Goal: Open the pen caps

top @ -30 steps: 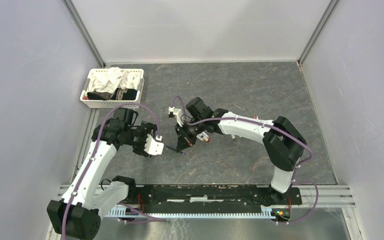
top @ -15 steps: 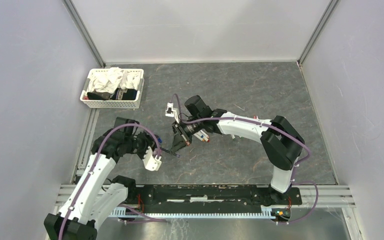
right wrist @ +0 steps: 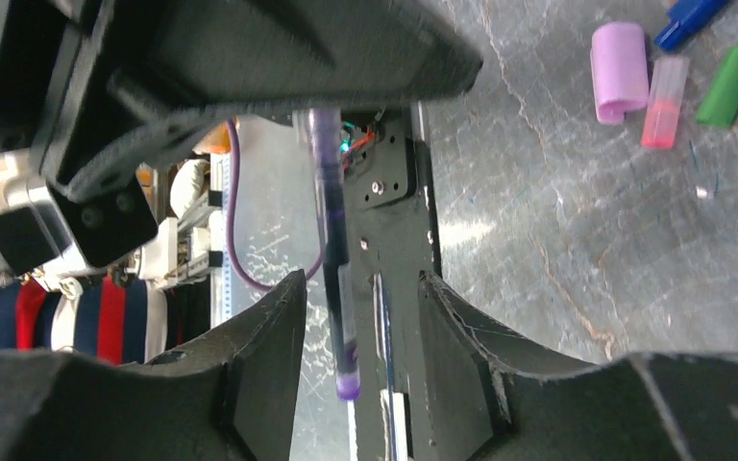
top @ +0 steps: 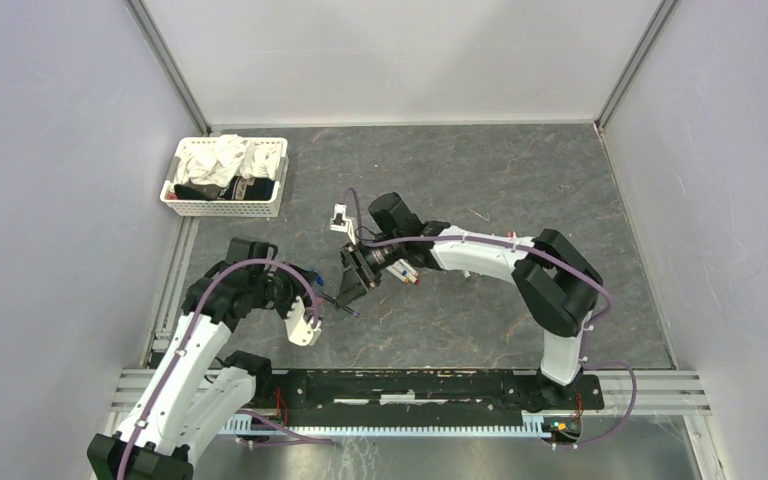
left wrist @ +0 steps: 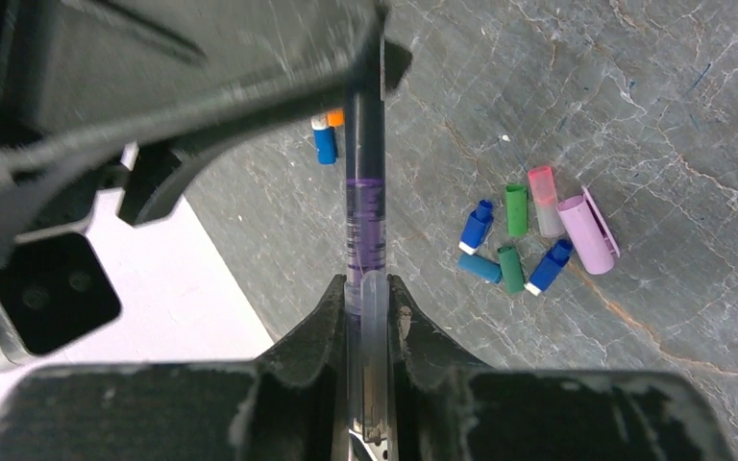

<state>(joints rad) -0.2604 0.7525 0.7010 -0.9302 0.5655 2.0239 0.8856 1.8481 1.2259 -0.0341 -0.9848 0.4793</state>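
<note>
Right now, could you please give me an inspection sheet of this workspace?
Surface: grey marbled table top, with a few small dark marks.
Job's things: purple pen gripped at one end by the left gripper, its other end inside the right gripper. Loose caps in blue, green and pink are clustered on the table, with a wide pink-purple cap beside them.
Clutter: white basket of cloths, far left.
Grippers: left gripper shut on the pen. Right gripper open, clear of the pen on both sides.
Cables: purple cables run along both arms; no snag seen.
Surroundings: pale walls on three sides.
</note>
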